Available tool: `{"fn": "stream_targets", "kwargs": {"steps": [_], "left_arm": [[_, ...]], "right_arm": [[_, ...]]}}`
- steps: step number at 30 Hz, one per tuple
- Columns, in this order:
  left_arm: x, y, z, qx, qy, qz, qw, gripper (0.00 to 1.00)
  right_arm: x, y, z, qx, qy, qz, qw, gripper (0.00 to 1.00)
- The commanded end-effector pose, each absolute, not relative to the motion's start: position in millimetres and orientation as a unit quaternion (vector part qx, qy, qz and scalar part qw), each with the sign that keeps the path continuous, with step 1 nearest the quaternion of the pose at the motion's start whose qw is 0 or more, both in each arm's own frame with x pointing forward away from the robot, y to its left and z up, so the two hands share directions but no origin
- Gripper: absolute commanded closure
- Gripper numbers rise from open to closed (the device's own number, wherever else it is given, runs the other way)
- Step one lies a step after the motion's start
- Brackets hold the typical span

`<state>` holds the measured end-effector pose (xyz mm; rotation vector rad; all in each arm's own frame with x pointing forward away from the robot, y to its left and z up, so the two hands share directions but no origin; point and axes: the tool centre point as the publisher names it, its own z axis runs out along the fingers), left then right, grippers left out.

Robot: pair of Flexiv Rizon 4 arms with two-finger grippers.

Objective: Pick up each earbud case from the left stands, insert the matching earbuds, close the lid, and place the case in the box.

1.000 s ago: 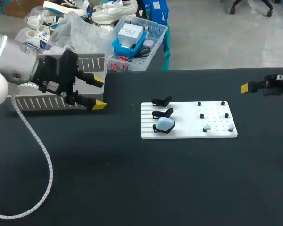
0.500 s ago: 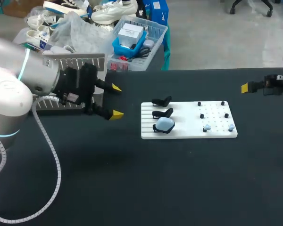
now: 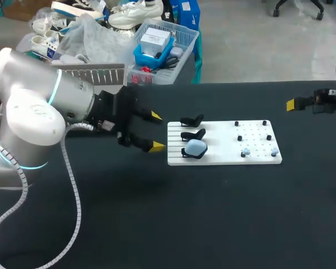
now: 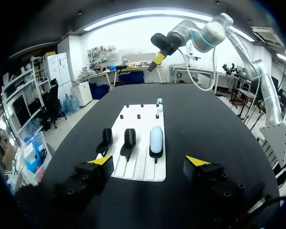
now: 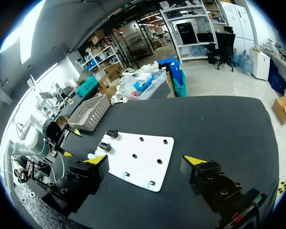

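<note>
Earbud case (image 3: pixel 196 148) is sitting unpicked on its stand; two stands (image 3: pixel 193 134) bare. Your left gripper (image 3: pixel 155 131) is hanging apart, empty, beside them.

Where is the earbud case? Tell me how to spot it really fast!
Look for the flat white board in the middle of the black table. At the board's left end, three small black stands sit in a row. The pale blue, rounded earbud case rests on the stand nearest the robot, while the other two stands are empty.
</note>
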<state>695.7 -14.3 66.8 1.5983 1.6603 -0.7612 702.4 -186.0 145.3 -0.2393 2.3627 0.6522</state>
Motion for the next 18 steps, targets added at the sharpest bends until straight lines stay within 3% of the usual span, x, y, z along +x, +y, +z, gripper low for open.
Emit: {"fn": "stream_targets", "kwargs": {"steps": [1,2,3,12,14,18], "left_arm": [[702,-25,58,0.618,0.640,-0.294,0.348,0.03],[703,-28,55,0.617,0.641,-0.293,0.349,0.15],[703,-29,54,0.614,0.644,-0.292,0.352,0.20],[703,-34,50,0.595,0.652,-0.297,0.363,0.15],[702,-37,50,0.592,0.655,-0.298,0.364,0.16],[698,-40,49,0.593,0.653,-0.301,0.363,0.27]], "right_arm": [[702,-186,147,-0.090,0.906,0.247,0.332,0.00],[702,-186,147,-0.090,0.906,0.247,0.332,0.00],[702,-186,147,-0.090,0.906,0.247,0.332,0.00],[702,-186,147,-0.090,0.906,0.247,0.332,0.00],[702,-186,147,-0.090,0.906,0.247,0.332,0.00],[702,-186,147,-0.090,0.906,0.247,0.332,0.00]]}}
